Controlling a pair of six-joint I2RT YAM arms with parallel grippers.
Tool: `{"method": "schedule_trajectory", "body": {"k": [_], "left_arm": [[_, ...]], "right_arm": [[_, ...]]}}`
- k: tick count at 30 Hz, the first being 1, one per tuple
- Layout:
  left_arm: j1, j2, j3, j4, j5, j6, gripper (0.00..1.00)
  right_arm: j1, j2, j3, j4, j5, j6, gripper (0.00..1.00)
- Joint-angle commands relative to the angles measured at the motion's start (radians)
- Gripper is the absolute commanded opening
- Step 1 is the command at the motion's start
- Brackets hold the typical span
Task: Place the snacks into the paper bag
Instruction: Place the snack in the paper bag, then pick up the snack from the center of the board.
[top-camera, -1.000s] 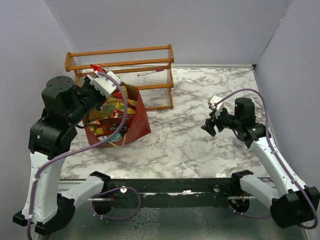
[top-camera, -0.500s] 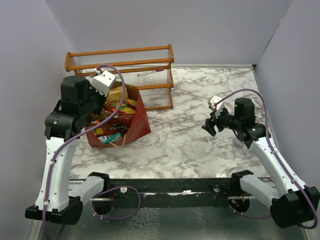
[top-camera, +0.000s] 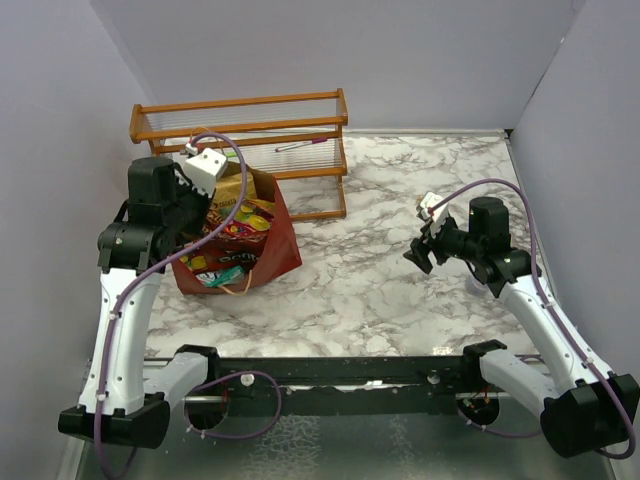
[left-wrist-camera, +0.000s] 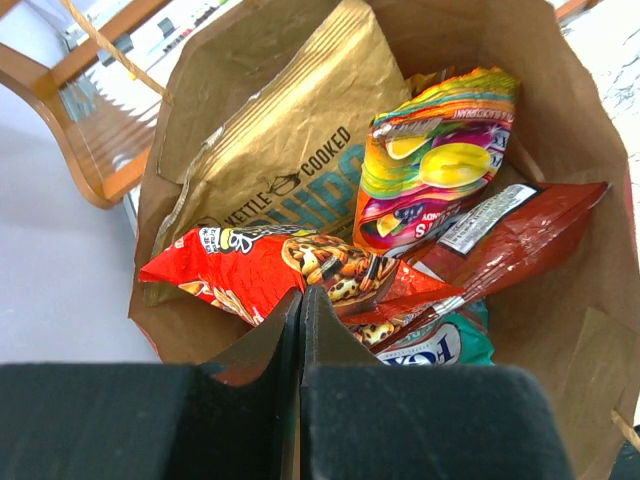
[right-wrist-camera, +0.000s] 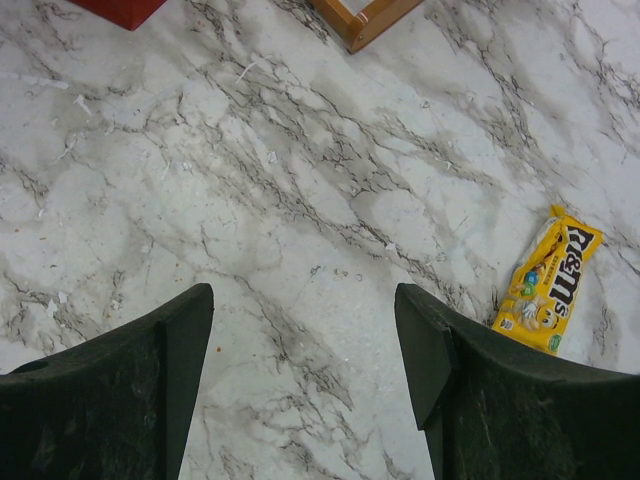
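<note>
We see left jaws pressed shut on a red snack packet, just over the paper bag (left-wrist-camera: 560, 150) — snacks (left-wrist-camera: 270, 265) packed inside it. Right jaws stand wide, holding nothing, above the worktop (right-wrist-camera: 300, 200) — yellow M&M's pkt (right-wrist-camera: 548, 280) lies nearby, outside bag.

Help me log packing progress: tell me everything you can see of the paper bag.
The paper bag is dark red-brown outside, tan inside, creased, with thin string handles. It stands open on the marble table, at the left, just in front of the wooden rack. Inside lie a tan kettle-cooked chip bag, a rainbow packet, a red packet and a teal packet. The shut left pincer hangs over its mouth; contact is unclear.
</note>
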Motion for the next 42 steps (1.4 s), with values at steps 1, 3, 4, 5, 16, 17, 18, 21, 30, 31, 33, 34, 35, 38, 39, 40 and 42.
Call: {"method": "schedule_trajectory", "body": {"k": [1,3,4,5,16,17,18,21,30,31,33,34,35,38,39,40,42], "left_arm": [[0.030,-0.018,-0.034,0.062,-0.006,-0.022,0.04],[0.033,-0.013,-0.063,0.087,-0.022,-0.025,0.06],[0.034,-0.009,-0.073,0.102,-0.029,-0.026,0.09],[0.034,-0.004,-0.082,0.118,-0.035,-0.023,0.12],[0.033,0.090,-0.091,0.191,0.015,-0.009,0.32],[0.032,0.091,-0.094,0.196,0.023,-0.005,0.33],[0.032,0.093,-0.098,0.198,0.034,-0.001,0.33],[0.032,0.098,-0.108,0.201,0.060,0.007,0.35],[0.032,0.067,-0.114,0.219,0.163,0.037,0.45],[0.032,0.065,-0.110,0.217,0.170,0.044,0.48],[0.032,0.067,-0.099,0.211,0.178,0.060,0.56],[0.032,0.069,-0.093,0.210,0.181,0.070,0.59],[0.032,0.069,-0.090,0.211,0.184,0.082,0.62],[0.032,0.065,-0.083,0.224,0.178,0.117,0.71],[0.032,0.062,-0.082,0.230,0.169,0.129,0.74],[0.032,0.056,-0.084,0.240,0.161,0.141,0.78],[0.032,0.044,-0.089,0.266,0.144,0.160,0.85]], "right_arm": [[0.004,-0.016,-0.012,0.025,0.021,-0.014,0.74],[0.004,-0.016,-0.012,0.026,0.021,-0.014,0.74],[0.004,-0.015,-0.013,0.026,0.022,-0.014,0.74],[0.004,-0.014,-0.012,0.026,0.022,-0.014,0.74],[0.004,-0.012,-0.017,0.025,0.027,-0.017,0.74],[0.004,-0.010,-0.016,0.024,0.027,-0.016,0.74],[0.004,-0.009,-0.016,0.025,0.028,-0.016,0.74],[0.003,-0.004,-0.016,0.025,0.029,-0.018,0.74],[0.004,0.001,-0.015,0.027,0.040,-0.015,0.74],[0.004,0.003,-0.015,0.029,0.048,-0.013,0.74],[0.003,0.004,-0.015,0.037,0.073,-0.005,0.74],[0.004,0.006,-0.016,0.042,0.088,-0.003,0.74],[0.004,0.007,-0.016,0.046,0.103,0.000,0.74],[0.004,0.008,-0.015,0.065,0.153,0.009,0.74],[0.004,0.009,-0.014,0.074,0.177,0.013,0.74],[0.003,0.009,-0.014,0.085,0.206,0.024,0.74],[0.004,0.017,-0.013,0.112,0.287,0.044,0.74]]}}
